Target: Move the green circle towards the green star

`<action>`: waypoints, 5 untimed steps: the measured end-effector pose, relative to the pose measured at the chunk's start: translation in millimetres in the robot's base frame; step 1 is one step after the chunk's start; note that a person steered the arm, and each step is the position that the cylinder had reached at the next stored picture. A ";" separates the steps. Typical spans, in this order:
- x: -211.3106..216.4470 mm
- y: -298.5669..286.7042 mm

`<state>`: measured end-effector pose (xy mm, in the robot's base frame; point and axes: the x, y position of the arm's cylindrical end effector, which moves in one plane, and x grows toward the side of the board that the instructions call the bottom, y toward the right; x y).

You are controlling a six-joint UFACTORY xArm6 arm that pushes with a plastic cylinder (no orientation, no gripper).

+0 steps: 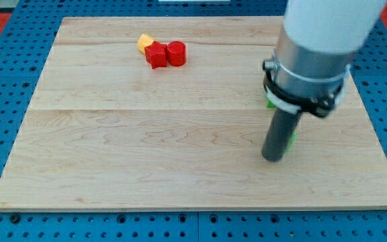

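- Arm is hiding most of two green blocks; shapes unreadable.
- My tip is sitting just beside the lower green sliver; bare rod, gripping nothing.
- Showing two red blocks, one yellow block, touching, board top left.

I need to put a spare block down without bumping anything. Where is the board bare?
Bare: the whole bottom left, below the red blocks and yellow block, out to the board's left edge. Also the top middle, between those and the arm. Crowded: the right, where my tip hides green pieces.
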<state>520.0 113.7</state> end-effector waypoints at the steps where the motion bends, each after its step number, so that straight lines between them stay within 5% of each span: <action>1: -17.5 1.0; 3: 3.2 -5.0; 5: -39.7 7.1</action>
